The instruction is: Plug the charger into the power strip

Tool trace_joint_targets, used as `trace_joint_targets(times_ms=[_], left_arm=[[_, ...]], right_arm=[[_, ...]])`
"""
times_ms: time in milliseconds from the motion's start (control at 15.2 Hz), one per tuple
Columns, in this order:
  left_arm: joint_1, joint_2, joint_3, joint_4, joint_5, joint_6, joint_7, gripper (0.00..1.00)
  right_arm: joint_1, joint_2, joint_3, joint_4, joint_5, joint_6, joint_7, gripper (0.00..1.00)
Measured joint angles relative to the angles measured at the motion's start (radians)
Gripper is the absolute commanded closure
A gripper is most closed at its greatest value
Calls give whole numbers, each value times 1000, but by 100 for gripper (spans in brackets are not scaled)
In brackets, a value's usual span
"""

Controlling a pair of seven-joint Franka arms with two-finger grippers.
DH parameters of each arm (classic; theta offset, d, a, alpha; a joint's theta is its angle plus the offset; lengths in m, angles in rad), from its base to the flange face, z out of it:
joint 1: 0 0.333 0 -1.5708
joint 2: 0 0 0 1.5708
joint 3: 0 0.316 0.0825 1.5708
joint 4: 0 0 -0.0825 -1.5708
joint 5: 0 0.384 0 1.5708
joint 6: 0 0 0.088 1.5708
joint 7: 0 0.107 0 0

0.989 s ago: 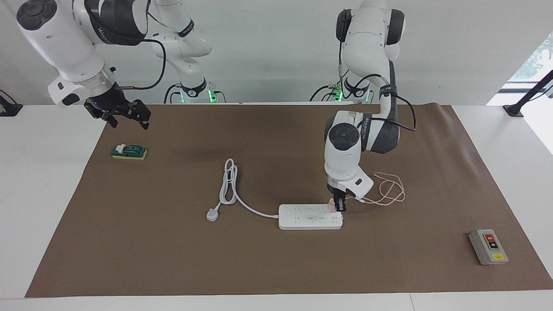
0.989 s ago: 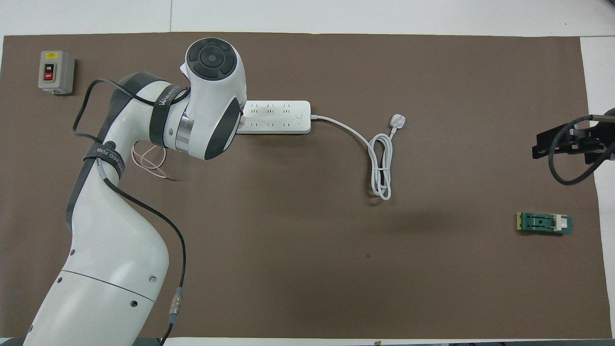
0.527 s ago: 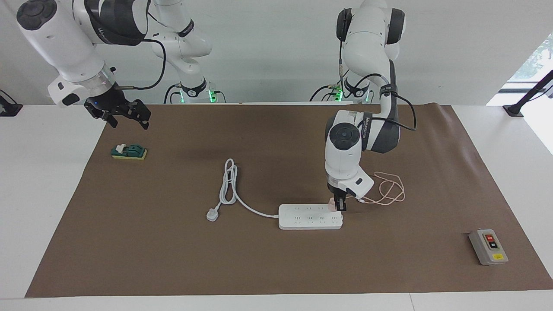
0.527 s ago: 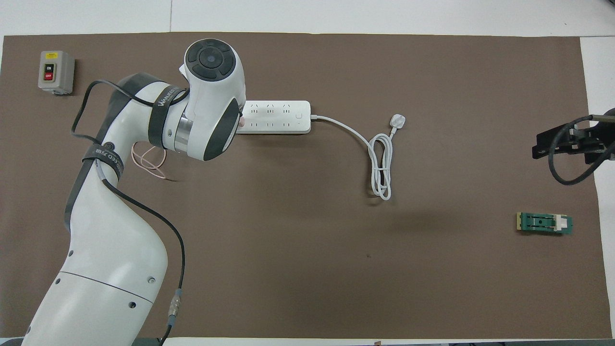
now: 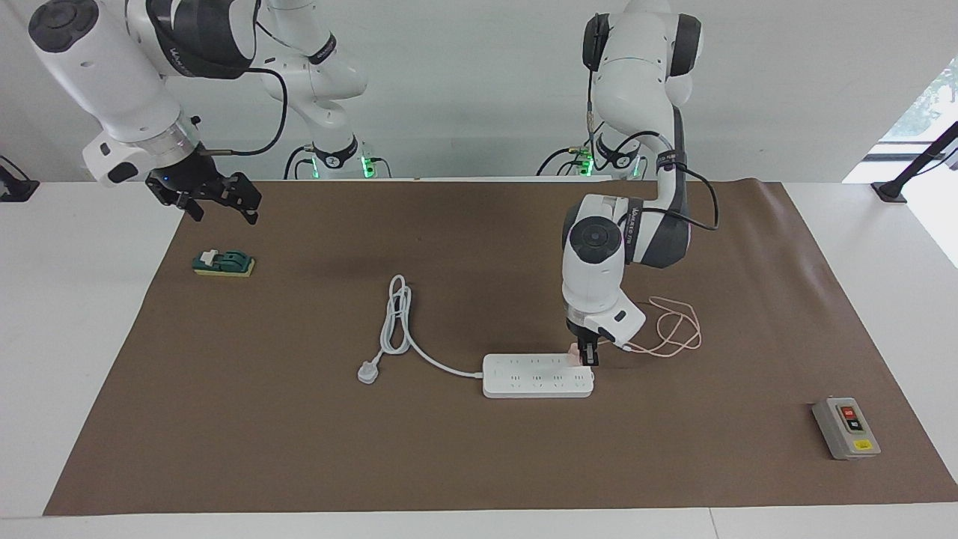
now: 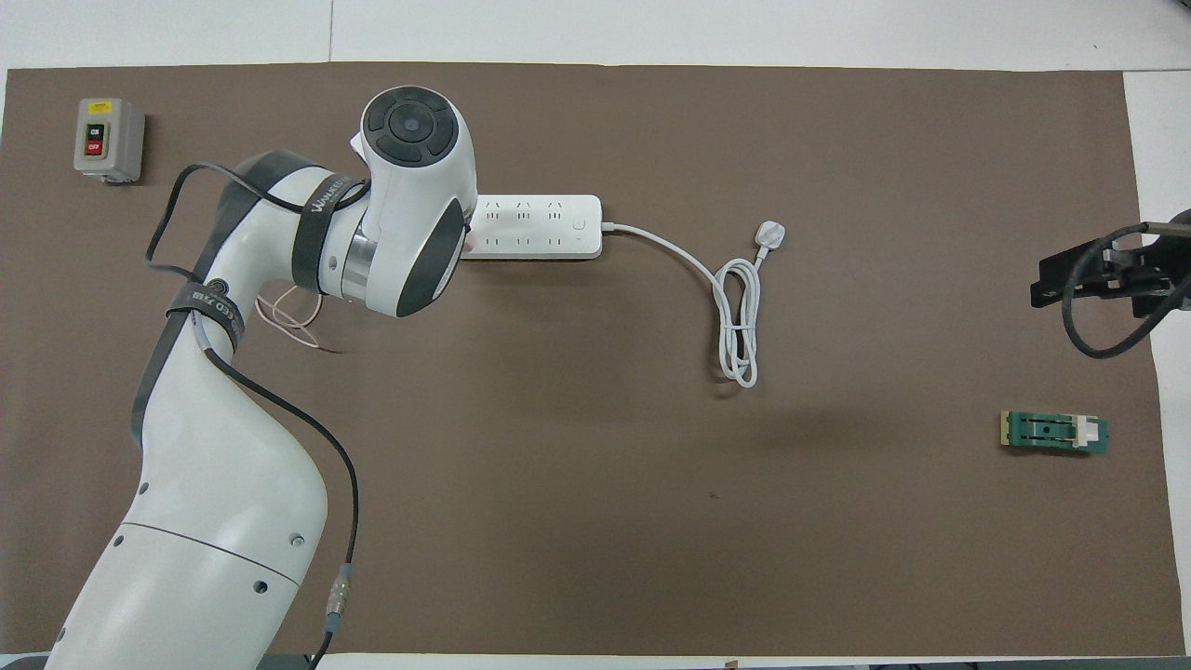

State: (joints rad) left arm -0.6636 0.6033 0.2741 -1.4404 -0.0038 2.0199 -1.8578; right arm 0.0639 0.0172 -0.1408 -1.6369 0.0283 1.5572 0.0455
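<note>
The left arm comes up from its base, bends at the elbow and folds down w/ its forearm nearly vertical, wrist pointing straight at the counter (image 5: 479, 464). Its left pincer (image 5: 589, 356) sits right at the end of the power strip (image 5: 537, 375) toward the left arm's end of the counter, fingers clamped tight on the charger (image 5: 575, 355). The pink cube shows only as a sliver beside the dark fingertips, touching the strip's top face at the last sockets on the edge nearer the robots. Can't tell if the prongs are in. From overhead the wrist housing covers that end of the strip, approx. all of the grip hidden.

The charger's pink cable (image 5: 673, 329) trails from the pincer in loose loops on the brown mat (image 5: 479, 464), toward the left arm's end.

The strip lies flat mid-counter, its white cord (image 5: 400, 322) running toward the right arm's end, coiled once, ending in a white plug (image 5: 367, 371) lying on the mat.

The right arm waits, raised over the mat's corner at its own end, the right pincer (image 5: 217, 202) up in the air w/ fingers spread wide, holding nothing, above a green block (image 5: 224, 263). A grey button box (image 5: 846, 427) sits near the mat's corner at the left arm's end, well apart from the rest.
</note>
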Motion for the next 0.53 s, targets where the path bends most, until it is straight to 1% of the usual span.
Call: trace_joint_targets(times_ms=[527], left_arm=[[-4, -2, 1, -6, 4, 6, 0, 100]], right_arm=[[0, 0, 0, 0, 0, 0, 0, 0]])
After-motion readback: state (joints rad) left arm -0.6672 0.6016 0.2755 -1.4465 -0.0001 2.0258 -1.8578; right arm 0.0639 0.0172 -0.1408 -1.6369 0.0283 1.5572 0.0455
